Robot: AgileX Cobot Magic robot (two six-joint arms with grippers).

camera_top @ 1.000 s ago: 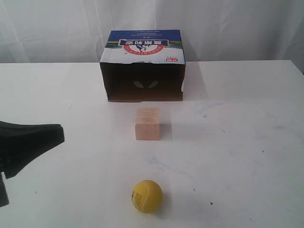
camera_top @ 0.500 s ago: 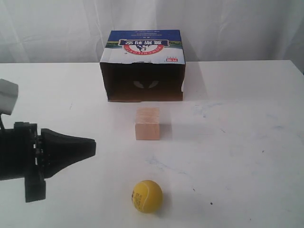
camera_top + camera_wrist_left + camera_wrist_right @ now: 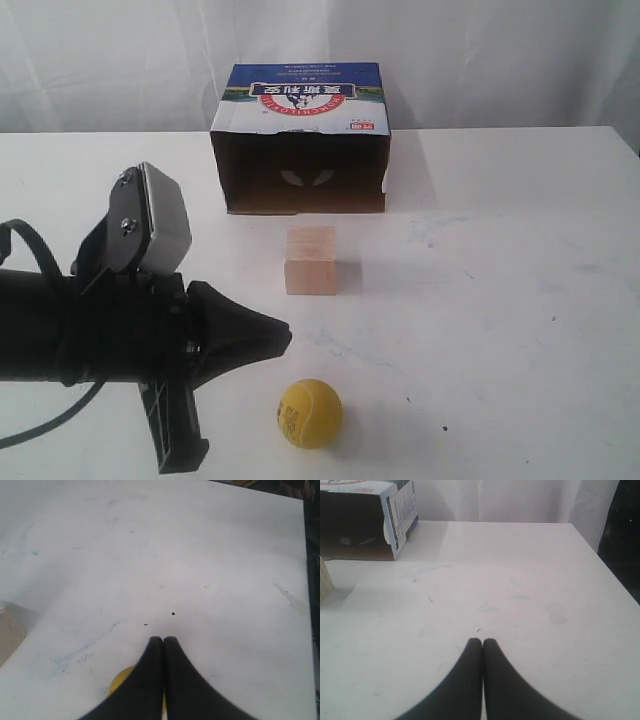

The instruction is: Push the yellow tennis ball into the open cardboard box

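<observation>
White table (image 3: pixel 520 330). Approach step: left gripper (image 3: pixel 286 340), jaws together, hovers at 10 o'clock of the yellow tennis ball (image 3: pixel 310 413). Next, push from 6 toward the open cardboard box (image 3: pixel 300 150), skirting the wooden cube (image 3: pixel 311 260).

Exterior faces the box (image 3: pixel 300 100) mouth; wrist views (low) skim table (image 3: pixel 210 555).

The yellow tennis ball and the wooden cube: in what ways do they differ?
The yellow tennis ball is round and bright yellow; the wooden cube is square-edged and pale. The ball lies farther from the open cardboard box than the cube. Both rest on the white table, similar in width.
</observation>
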